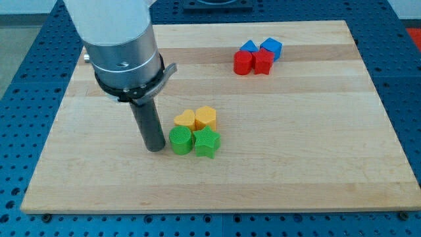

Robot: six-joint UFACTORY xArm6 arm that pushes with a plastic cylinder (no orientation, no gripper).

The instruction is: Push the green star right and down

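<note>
My tip [156, 149] rests on the wooden surface [316, 164] a little left of the frame's centre, at the lower end of the dark rod. There are no fingers on this arm, so nothing is held or clamped; the rod only pushes.

The green star [206, 142] lies just right of centre, in the lower half of the frame. Between it and my tip stands the green round block [180, 140], which appears to touch the tip on its left side and the star on its right. So the star lies to the right of the tip, nearly level with it, with the round block in the way.

Just above this pair sit two yellow blocks: a yellow heart-shaped one above the round block, and a yellow hexagon-like one [206, 117] above the star, close against both.

In my judgement, a straight shove rightward from here would drive the round block into the star and send it right but hardly down. To get the downward part, the tip probably needs to reach the star's upper-left side, where the yellow blocks crowd it.

Well apart, in the upper right of the frame, two red blocks [253, 62] and two blue blocks [262, 47] sit clustered together.
</note>
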